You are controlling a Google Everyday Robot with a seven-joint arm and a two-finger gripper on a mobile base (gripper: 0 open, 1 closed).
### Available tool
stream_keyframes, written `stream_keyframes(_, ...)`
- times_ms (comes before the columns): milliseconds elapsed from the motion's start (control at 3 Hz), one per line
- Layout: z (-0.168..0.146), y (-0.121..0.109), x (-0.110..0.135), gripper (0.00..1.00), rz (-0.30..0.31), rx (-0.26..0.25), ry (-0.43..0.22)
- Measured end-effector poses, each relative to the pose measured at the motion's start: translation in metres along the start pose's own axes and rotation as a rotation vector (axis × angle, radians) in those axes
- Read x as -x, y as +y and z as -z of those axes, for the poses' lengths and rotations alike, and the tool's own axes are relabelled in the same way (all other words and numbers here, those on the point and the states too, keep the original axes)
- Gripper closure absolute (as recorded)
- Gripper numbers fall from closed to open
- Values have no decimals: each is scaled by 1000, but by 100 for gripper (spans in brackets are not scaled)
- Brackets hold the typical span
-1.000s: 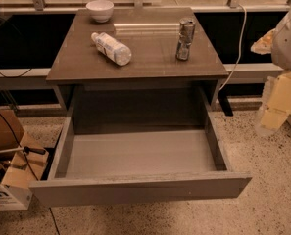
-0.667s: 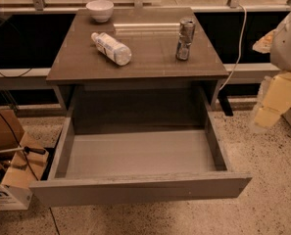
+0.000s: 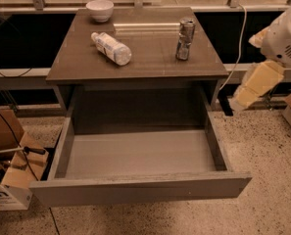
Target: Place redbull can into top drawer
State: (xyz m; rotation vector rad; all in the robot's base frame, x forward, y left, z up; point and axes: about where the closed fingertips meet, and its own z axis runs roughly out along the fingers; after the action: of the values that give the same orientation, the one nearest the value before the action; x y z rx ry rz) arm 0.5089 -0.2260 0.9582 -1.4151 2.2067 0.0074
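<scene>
The tool [image 3: 247,89] hung right of the desk [image 3: 86,62], well apart from the can [image 3: 185,38]; it was open and empty. A square, mid-body grasp would suit the upright can; the drawer [image 3: 135,190] stood open.

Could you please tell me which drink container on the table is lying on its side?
The clear plastic bottle; the redbull can stands upright. The end effector hangs right of the table.

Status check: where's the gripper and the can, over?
Gripper right of the table, off it. Redbull can upright on it, untouched. Top drawer open, bare. Plastic bottle lies left of can, apart.
</scene>
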Motion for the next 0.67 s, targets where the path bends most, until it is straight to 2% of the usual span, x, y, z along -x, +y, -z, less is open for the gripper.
stream_keyframes(333, -28, -46, 6, 0, -48, -4, -84)
stream_keyframes(667, -29, -46, 6, 0, -48, -4, -84)
